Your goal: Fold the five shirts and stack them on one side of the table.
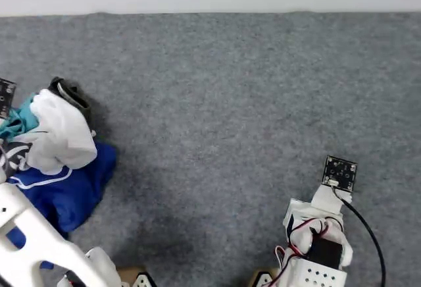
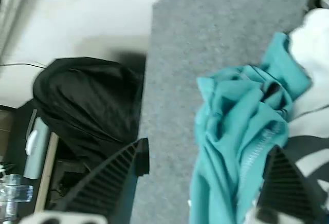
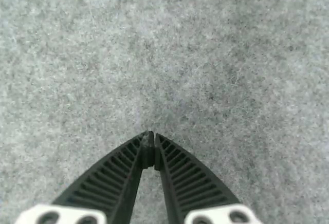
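- The fingers (image 2: 110,175) of the left gripper (image 2: 206,153) stand wide apart, one on each side of a bunched ridge of the teal shirt (image 2: 241,116), and have not closed on it.
- The fingers (image 3: 180,178) of the right gripper (image 3: 151,149) are pressed together on nothing. They hang over bare grey surface (image 1: 230,89) near its front edge, toward the right corner.
- The shirts lie in one crumpled heap at the left edge of the surface. The white shirt (image 1: 62,132) is on top of the blue shirt (image 1: 66,185), the teal one is at the very edge, and a dark shirt (image 1: 72,96) lies on the far side. A fifth cannot be made out.
- Nothing looks folded or stacked, so the step in hand is probably drawing the first shirt from the heap.
- The next move calls for the left gripper to close on the teal cloth, lift it free of the white shirt and carry it to the open middle. There the right gripper would need to open and help spread it flat.
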Robot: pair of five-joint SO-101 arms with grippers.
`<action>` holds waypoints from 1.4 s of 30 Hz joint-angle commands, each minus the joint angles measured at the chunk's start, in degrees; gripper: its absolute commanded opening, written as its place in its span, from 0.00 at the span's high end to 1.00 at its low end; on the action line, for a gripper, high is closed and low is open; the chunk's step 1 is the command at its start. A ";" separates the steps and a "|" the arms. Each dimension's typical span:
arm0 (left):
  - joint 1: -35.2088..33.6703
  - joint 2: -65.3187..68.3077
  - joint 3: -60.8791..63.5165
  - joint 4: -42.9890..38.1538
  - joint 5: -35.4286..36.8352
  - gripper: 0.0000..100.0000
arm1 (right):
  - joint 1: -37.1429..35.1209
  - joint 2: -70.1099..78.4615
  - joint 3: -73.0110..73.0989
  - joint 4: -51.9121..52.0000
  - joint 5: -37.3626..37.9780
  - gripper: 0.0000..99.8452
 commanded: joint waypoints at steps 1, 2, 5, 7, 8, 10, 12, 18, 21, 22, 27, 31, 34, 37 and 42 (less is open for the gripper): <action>0.97 -1.58 -2.86 -1.76 -0.97 0.66 | 0.40 -0.40 0.79 0.22 -0.26 0.99; 0.97 -1.41 -2.24 -1.76 -0.97 0.66 | 0.40 -0.40 0.79 0.22 -0.26 0.99; 1.49 -1.32 2.15 -3.16 -1.14 0.66 | 0.40 -0.40 0.79 0.22 -0.26 0.99; 1.85 -1.32 6.55 -6.86 -1.23 0.66 | 0.40 -0.40 0.79 0.22 -0.26 0.99; 1.93 -1.32 8.84 -9.41 -1.23 0.66 | 0.40 -0.40 0.79 0.22 -0.26 0.99; 2.02 -1.32 13.32 -15.21 -1.32 0.66 | 0.40 -0.40 0.79 0.22 -0.26 0.99; 2.46 -1.32 17.27 -20.04 -2.20 0.66 | 0.40 -0.40 0.79 0.22 -0.26 0.99; 2.99 -1.23 25.54 -26.02 -5.80 0.66 | 0.40 -0.40 0.79 0.22 -0.26 0.99; 2.99 -1.23 27.82 -28.13 -5.80 0.66 | 0.40 -0.40 0.79 0.22 -0.26 0.99; 3.08 -1.23 28.53 -29.01 -5.80 0.67 | 0.40 -0.40 0.79 0.22 -0.26 0.99; 5.01 -1.41 29.85 -34.11 -5.80 0.88 | 0.40 -0.40 0.79 0.22 -0.26 0.99; 6.07 -2.02 28.70 -38.24 -5.63 0.98 | 0.40 -0.40 0.79 0.22 -0.26 0.99; 6.07 -2.02 26.59 -40.26 -5.54 1.00 | 0.40 -0.40 0.79 0.22 -0.26 0.99; 6.07 -2.02 23.60 -40.53 -5.54 1.00 | 0.40 -0.40 0.79 0.22 -0.26 0.99; 6.24 -2.02 21.67 -40.26 -5.54 1.00 | 0.40 -0.40 0.79 0.22 -0.26 0.99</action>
